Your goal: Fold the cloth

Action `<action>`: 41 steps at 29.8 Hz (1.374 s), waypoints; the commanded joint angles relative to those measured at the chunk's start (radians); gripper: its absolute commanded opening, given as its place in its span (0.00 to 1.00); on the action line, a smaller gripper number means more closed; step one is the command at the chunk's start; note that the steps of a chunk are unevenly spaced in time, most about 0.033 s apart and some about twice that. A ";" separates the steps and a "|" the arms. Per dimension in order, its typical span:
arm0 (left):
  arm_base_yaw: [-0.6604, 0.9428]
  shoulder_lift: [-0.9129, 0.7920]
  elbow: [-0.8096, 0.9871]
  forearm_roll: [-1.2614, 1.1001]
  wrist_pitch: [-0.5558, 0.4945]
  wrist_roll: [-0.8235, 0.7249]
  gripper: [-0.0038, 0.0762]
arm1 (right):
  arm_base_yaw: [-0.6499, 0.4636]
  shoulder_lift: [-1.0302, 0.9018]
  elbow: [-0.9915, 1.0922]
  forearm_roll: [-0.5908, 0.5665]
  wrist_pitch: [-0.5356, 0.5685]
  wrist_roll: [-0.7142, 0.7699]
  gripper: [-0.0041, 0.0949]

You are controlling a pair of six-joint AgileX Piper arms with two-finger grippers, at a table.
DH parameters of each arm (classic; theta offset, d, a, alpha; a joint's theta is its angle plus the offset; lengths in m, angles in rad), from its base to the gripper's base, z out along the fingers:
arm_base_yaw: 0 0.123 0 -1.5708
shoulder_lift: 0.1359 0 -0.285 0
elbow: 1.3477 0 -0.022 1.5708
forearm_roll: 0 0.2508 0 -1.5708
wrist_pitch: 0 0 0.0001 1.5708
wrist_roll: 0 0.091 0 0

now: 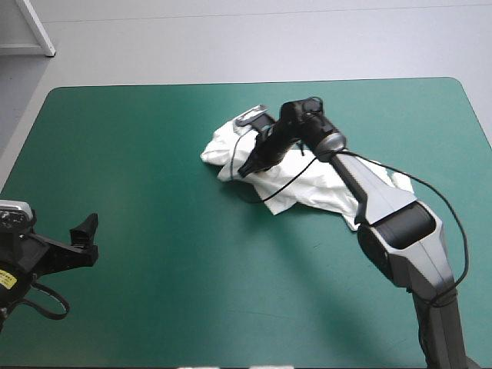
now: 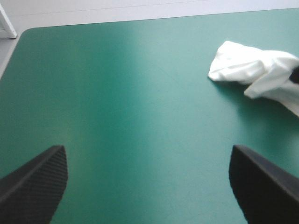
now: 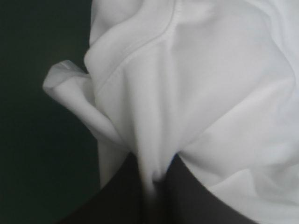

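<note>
1. The right gripper (image 3: 154,179) is pinched almost closed on a fold of the T-shirt (image 1: 311,191). Cloth is trapped between its black fingers, just beside a stitched seam (image 3: 140,46).
2. The T-shirt is a crumpled heap a little right of the table's middle and toward the far half, with the right arm stretched over it.
3. To my eye the step in hand is drawing that pinch up and out to open the heap. A slow lift seems wise, since a thin hold may slip or drag other layers along.
4. The left gripper (image 1: 83,240) hovers with its fingers wide apart and holds nothing. It is near the near-left corner, well apart from the cloth.
5. The teal-green table (image 1: 138,154) lies bare to the left and on the near side, so spreading that way looks safest. The far and right edges are nearer.
</note>
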 commanded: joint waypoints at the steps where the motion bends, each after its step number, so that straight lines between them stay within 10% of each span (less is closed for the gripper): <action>1: -0.006 0.007 -0.076 0.060 -0.022 -0.020 0.89 | 0.128 -0.077 -0.035 0.013 0.001 -0.016 0.02; 9: -0.006 0.007 -0.125 0.080 0.053 -0.020 0.89 | 0.385 -0.077 -0.035 -0.046 -0.107 -0.027 0.07; 15: -0.006 0.007 -0.125 0.080 0.092 -0.020 0.89 | 0.438 -0.083 -0.041 -0.133 -0.169 0.084 0.69; 18: -0.006 0.007 -0.125 0.080 0.102 -0.020 0.89 | 0.432 -0.104 -0.060 -0.183 -0.127 0.171 0.82; 26: -0.006 0.007 -0.125 0.073 0.124 -0.022 0.89 | 0.378 -0.269 -0.073 -0.301 0.160 0.274 0.63; 41: -0.006 0.010 -0.123 0.053 0.189 -0.026 0.89 | 0.264 -0.860 0.630 -0.520 0.126 0.516 0.57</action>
